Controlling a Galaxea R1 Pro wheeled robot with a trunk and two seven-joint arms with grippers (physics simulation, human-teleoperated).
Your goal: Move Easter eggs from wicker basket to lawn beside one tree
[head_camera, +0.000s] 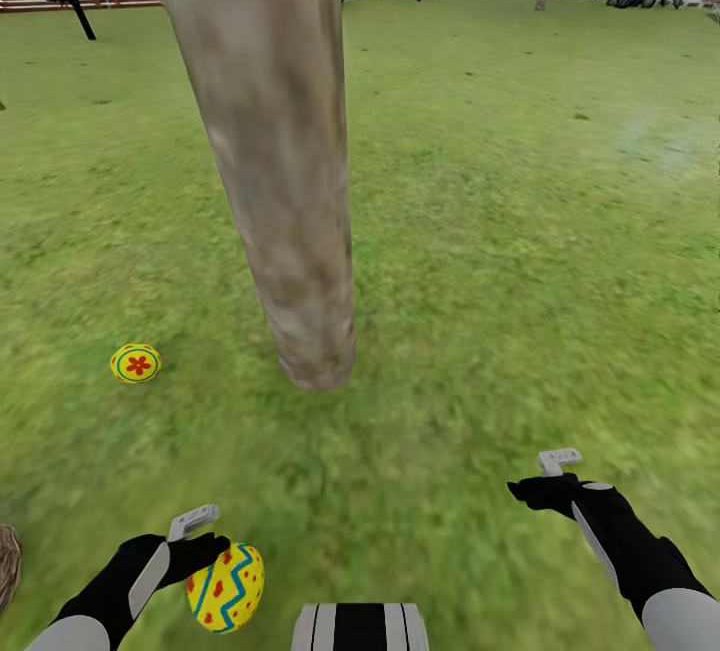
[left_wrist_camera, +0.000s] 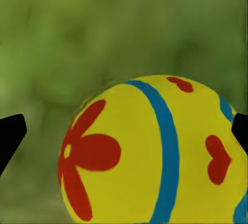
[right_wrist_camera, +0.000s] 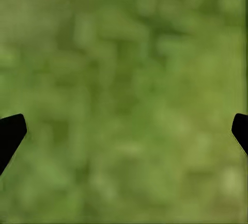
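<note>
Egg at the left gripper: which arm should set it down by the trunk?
Left. The left gripper already has the egg between its fingers, with the tree just ahead and another egg lying beside it. The right gripper is open over bare lawn.

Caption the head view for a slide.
Left gripper carrying an Easter egg toward the tree trunk, another egg already on the lawn.
</note>
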